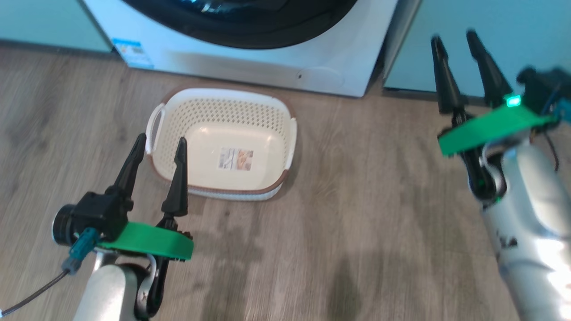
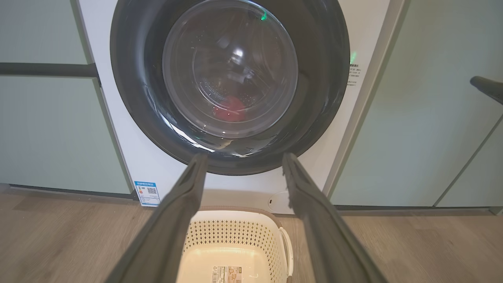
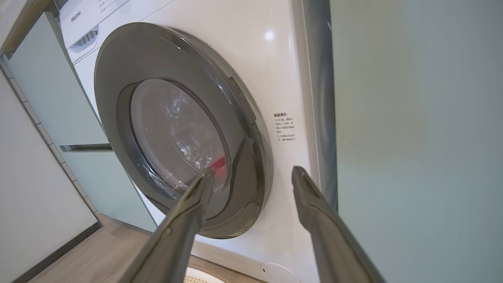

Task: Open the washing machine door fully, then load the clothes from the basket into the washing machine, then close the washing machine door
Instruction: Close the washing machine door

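White washing machine (image 1: pixel 250 67) fills the far side between teal cabinets (image 2: pixel 412 118), its door (image 2: pixel 230 68) lying against the front and looking shut, latch can't tell; probably stiff on its hinge with a slippery glossy rim, so the recess (image 3: pixel 244 110) on its right edge seems the best hold. Cream basket (image 1: pixel 223 109) sits on the wood floor (image 1: pixel 357 200) just near of the machine, below the door, light, rigid, nothing inside; red clothes (image 2: pixel 229 110) lie in the drum behind the glass, soft and limp. Left gripper (image 1: pixel 161 139) spread wide at the basket's near left, right gripper (image 1: pixel 453 36) spread and gripping nothing at far right, where nothing crowds it.
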